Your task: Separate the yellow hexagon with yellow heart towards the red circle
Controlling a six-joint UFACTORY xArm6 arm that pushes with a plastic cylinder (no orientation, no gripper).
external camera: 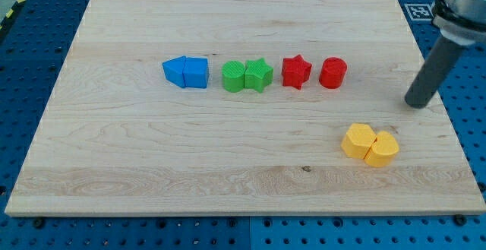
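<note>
The yellow heart (pixel 358 140) and the yellow hexagon (pixel 382 149) lie touching each other at the view's lower right, the heart on the right. The red circle (pixel 332 73) stands above them in the row of blocks. My tip (pixel 415 104) rests on the board near its right edge, above and to the right of the yellow pair and to the right of the red circle, apart from both.
A row runs across the board's middle: two blue blocks (pixel 187 72) touching, a green circle (pixel 233 76) touching a green star (pixel 258 74), then a red star (pixel 296 71). The wooden board (pixel 152 159) lies on a blue perforated table.
</note>
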